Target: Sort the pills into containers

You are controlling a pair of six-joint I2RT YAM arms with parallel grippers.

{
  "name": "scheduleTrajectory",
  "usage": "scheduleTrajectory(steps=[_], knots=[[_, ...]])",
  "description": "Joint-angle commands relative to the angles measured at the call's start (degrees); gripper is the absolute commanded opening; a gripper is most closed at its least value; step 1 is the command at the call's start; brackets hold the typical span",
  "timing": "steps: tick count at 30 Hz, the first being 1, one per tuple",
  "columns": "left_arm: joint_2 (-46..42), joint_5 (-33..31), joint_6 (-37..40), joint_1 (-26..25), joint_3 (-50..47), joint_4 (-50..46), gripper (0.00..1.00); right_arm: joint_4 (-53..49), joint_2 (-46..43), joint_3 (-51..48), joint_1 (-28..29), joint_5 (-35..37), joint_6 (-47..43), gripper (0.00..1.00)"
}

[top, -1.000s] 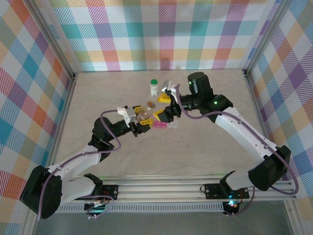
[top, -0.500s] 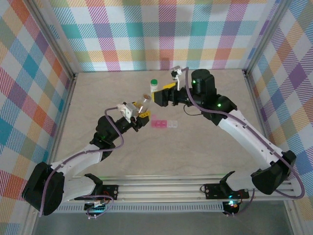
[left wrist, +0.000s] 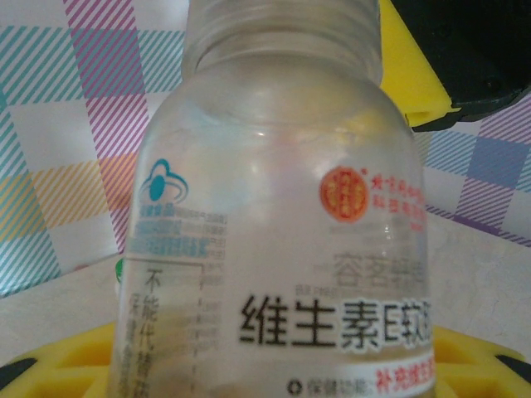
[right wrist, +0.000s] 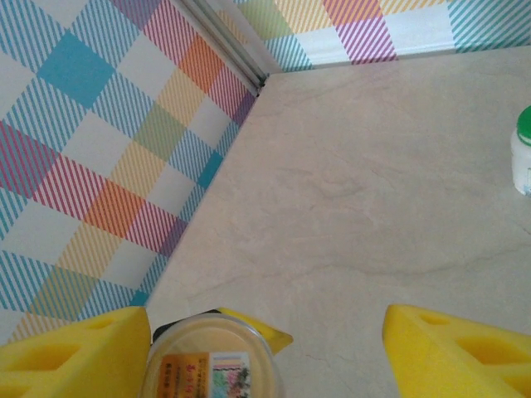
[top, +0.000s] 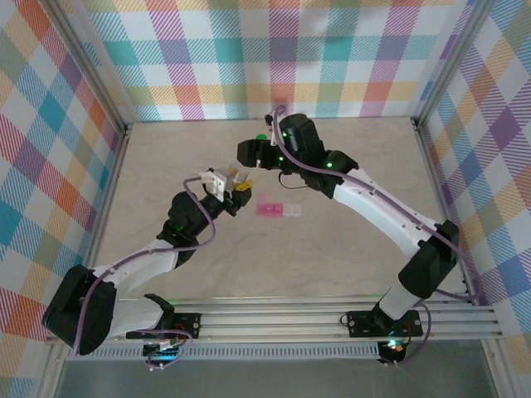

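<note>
Top external view: the pill-box strip (top: 278, 211) is seen lying flat near the middle of the table (top: 357, 249). It is now left uncovered, whereas a second ago both grippers were crowded over it. Whether any pill lies in its compartments cannot be told at this size.

Near its left end, toward the back, the left gripper (top: 237, 184) is clamped on a clear bottle (left wrist: 282, 249). The bottle's threaded neck is seen at the top edge of the left wrist view, and the bottle has been drawn back a little from the strip.

The right gripper (right wrist: 264, 327) has been swung away toward the back-left, near the green-capped bottle (right wrist: 523, 153). Its fingers are spread wide. A round cream-topped thing (right wrist: 211, 356) lies against one finger, with bare table between it and the other, so nothing is clamped.

Pouring is judged not yet begun. With the strip freed, the clear bottle could next be tipped over it.
</note>
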Motion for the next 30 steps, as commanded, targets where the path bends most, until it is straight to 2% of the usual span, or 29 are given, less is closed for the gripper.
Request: scheduleTrajectory(steps=[1,6,14,23,27,30], knots=[[0.05,-1.10,0.49,-0.54,2.08,2.06,0.00,-0.56,0.78,2.92,0.65,0.17,1.10,0.75],[0.42,-1.59,0.41,-0.91,2.08,1.82,0.00,-0.42,2.17,3.25,0.84,-0.84,1.71,0.71],[0.37,-1.89,0.59,-1.16,2.48,1.62,0.00,0.11,3.20,3.05,1.19,-1.77,2.45,0.57],[0.79,-1.43,0.38,-1.24,3.36,1.60,0.00,5.78,0.29,-3.54,1.30,-4.57,4.14,0.40],[0.44,0.82,0.05,-1.16,3.53,2.19,0.00,12.62,-3.12,-9.64,1.21,-8.29,1.49,0.33],[-0.47,6.65,-0.32,-0.49,2.76,3.28,0.00,17.62,-6.35,-14.32,0.80,-14.30,-5.41,0.29]])
